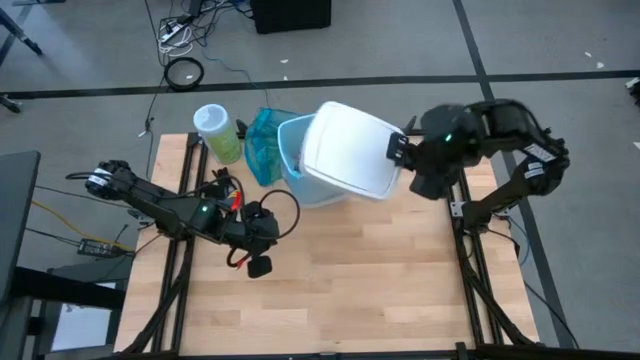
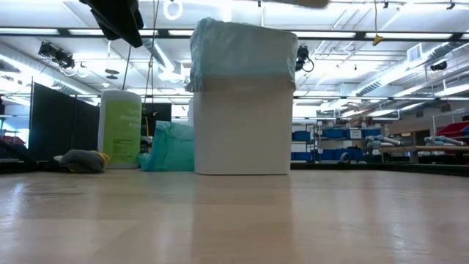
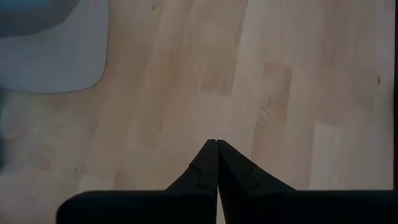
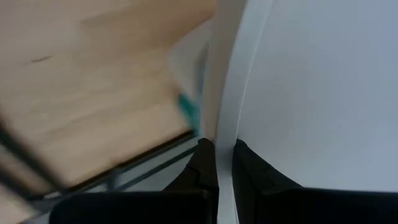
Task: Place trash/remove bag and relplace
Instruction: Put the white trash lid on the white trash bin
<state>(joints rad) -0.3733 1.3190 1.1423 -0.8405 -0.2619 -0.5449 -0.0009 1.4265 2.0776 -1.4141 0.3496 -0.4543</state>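
Bags (image 2: 242, 48): two, one lining one white bin (image 2: 242, 132), one beside it; right gripper (image 4: 222, 149) clamps lid (image 1: 350, 150); left gripper (image 3: 216, 144) closed, empty.

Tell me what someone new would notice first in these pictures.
The white bin at the table's far middle, its lid swung up and a light blue bag draped over its top. The right claw is shut on the lid's edge. The left claw hangs shut over bare wood, nearer and to the left.
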